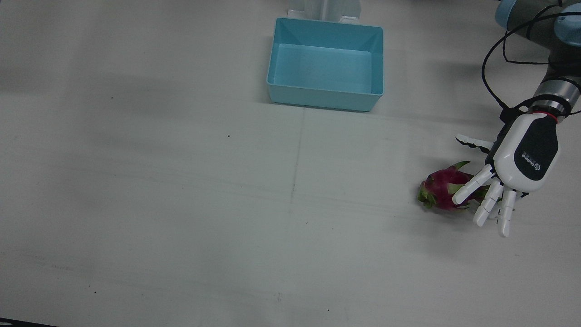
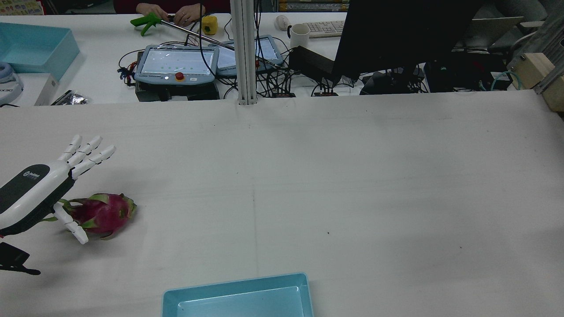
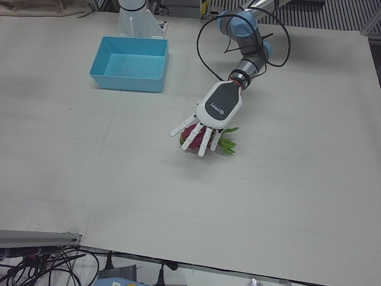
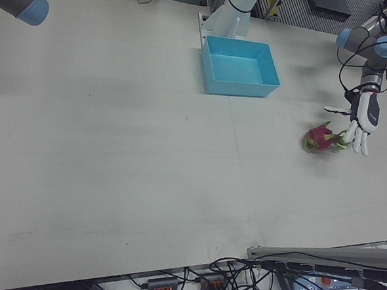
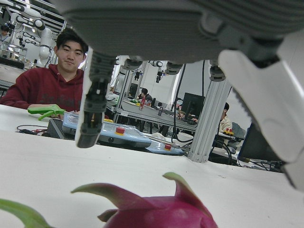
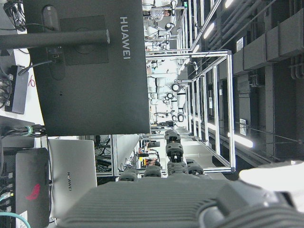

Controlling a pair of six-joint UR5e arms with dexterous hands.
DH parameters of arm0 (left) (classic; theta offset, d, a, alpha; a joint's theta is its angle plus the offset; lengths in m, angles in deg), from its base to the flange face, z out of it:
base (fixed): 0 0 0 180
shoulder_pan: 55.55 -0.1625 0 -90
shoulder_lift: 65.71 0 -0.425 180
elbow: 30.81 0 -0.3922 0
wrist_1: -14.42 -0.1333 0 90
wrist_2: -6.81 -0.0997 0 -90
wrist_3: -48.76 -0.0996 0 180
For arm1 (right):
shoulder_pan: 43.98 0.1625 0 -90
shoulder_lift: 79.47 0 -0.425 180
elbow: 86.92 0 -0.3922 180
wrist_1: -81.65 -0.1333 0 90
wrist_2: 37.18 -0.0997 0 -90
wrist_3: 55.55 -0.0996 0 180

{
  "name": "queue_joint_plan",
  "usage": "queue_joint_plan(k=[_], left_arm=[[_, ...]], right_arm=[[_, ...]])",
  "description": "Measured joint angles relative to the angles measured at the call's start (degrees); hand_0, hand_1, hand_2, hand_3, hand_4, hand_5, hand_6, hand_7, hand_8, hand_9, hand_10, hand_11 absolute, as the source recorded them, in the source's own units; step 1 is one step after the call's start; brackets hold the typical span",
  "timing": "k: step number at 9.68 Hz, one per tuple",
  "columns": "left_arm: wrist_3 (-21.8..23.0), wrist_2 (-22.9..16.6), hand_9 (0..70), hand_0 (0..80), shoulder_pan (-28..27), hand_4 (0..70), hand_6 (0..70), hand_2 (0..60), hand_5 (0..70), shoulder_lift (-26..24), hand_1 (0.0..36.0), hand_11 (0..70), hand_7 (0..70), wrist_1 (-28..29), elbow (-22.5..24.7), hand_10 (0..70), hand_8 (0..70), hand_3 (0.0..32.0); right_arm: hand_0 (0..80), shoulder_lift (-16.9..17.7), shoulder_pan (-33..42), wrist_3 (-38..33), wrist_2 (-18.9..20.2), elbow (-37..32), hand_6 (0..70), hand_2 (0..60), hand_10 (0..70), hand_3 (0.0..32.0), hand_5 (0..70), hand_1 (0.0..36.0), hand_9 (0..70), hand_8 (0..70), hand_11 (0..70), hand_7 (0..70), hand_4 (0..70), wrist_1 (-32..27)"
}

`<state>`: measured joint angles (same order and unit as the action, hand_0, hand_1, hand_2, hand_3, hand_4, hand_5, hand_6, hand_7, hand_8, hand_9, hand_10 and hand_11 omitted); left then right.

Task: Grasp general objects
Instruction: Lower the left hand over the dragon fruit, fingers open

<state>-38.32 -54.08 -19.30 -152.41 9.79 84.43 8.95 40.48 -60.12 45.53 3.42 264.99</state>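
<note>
A pink dragon fruit (image 1: 441, 190) with green scales lies on the white table near the robot's left side. My left hand (image 1: 522, 163) hovers just above it, palm down and open. Its fingers (image 1: 472, 184) spread over the fruit's near end, and its thumb (image 1: 472, 143) sticks out sideways. In the rear view the dragon fruit (image 2: 105, 213) sits under the left hand (image 2: 35, 191), whose thumb (image 2: 72, 226) hangs beside the fruit. The left hand view shows the dragon fruit (image 5: 161, 213) directly below the palm (image 5: 190, 23), with a gap between them. My right hand (image 6: 166, 199) shows its palm, fingers and thumb, raised off the table.
A light blue bin (image 1: 324, 96), with nothing inside, stands at the table's middle on the robot's side. Beyond the far edge a desk holds a teach pendant (image 2: 176, 66), cables and a monitor (image 2: 396, 35). A person (image 5: 47, 80) sits there.
</note>
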Motion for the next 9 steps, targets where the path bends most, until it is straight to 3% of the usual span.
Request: queue_joint_plan(k=[3,6,7,9], left_arm=[[0.1,1.0,0.0,60.6,0.0,0.0,0.0,0.0,0.0,-0.3,23.8,0.0,0.0,0.9,-2.3,0.0,0.2,32.0],[0.1,1.1,0.0,62.4,-0.2,0.0,0.0,0.0,0.0,-0.3,24.7,0.0,0.0,3.2,-4.2,0.0,0.0,32.0],[0.2,1.1,0.0,60.3,-0.4,0.0,0.0,0.0,0.0,-0.3,22.6,0.0,0.0,3.9,-4.6,0.0,0.0,32.0],[0.1,1.1,0.0,60.3,-1.1,0.0,0.0,0.0,0.0,-0.3,22.7,0.0,0.0,5.0,-5.2,0.0,0.0,32.0]], right_arm=[[0.0,0.0,0.0,0.0,0.0,0.0,0.0,0.0,0.0,0.0,0.0,0.0,0.0,0.0,0.0,0.0,0.0,0.0],[0.0,0.0,0.0,0.0,0.0,-0.1,0.0,0.0,0.0,0.0,0.0,0.0,0.0,0.0,0.0,0.0,0.0,0.0],[0.0,0.0,0.0,0.0,0.0,-0.1,0.0,0.0,0.0,0.0,0.0,0.0,0.0,0.0,0.0,0.0,0.0,0.0],[0.0,0.0,0.0,-0.1,0.0,-0.1,0.0,0.0,0.0,0.0,0.0,0.0,0.0,0.0,0.0,0.0,0.0,0.0]])
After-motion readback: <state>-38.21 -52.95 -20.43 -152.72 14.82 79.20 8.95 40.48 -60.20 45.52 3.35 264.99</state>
